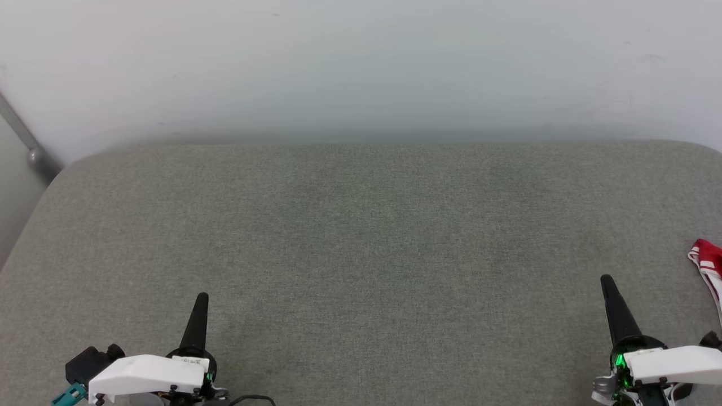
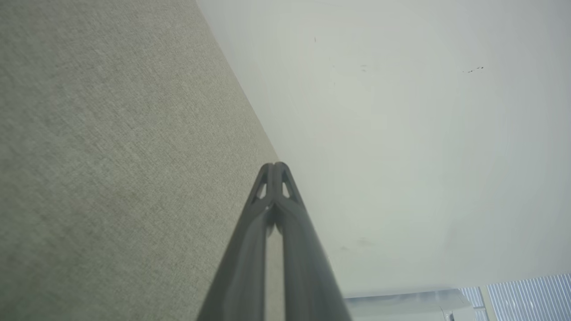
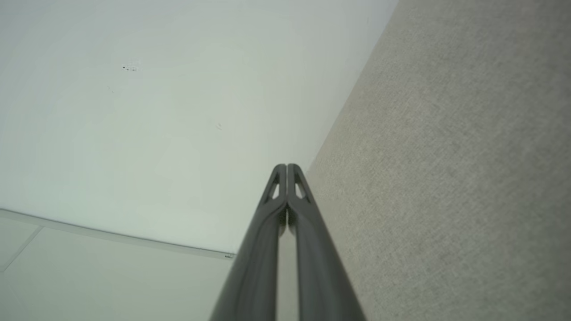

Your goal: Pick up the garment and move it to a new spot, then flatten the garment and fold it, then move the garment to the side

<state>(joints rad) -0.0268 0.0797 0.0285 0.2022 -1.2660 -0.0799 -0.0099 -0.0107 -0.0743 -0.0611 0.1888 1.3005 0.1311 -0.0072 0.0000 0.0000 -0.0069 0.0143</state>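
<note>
Only a small red part of the garment (image 1: 708, 263), with white striped trim, shows at the right edge of the head view on the grey fabric surface (image 1: 361, 248); the rest runs out of frame. My right gripper (image 1: 607, 280) is shut and empty at the lower right, its tips well left of that red cloth. At the lower left my left gripper (image 1: 202, 297) is shut and empty too. The left wrist view shows its fingertips (image 2: 275, 166) pressed together over the fabric. In the right wrist view the right gripper's fingertips (image 3: 286, 167) also meet.
A pale wall (image 1: 361, 67) rises behind the grey surface's far edge. A grey metal bar (image 1: 28, 144) slants down at the far left corner. Window blinds (image 2: 526, 294) appear in the left wrist view's lower right.
</note>
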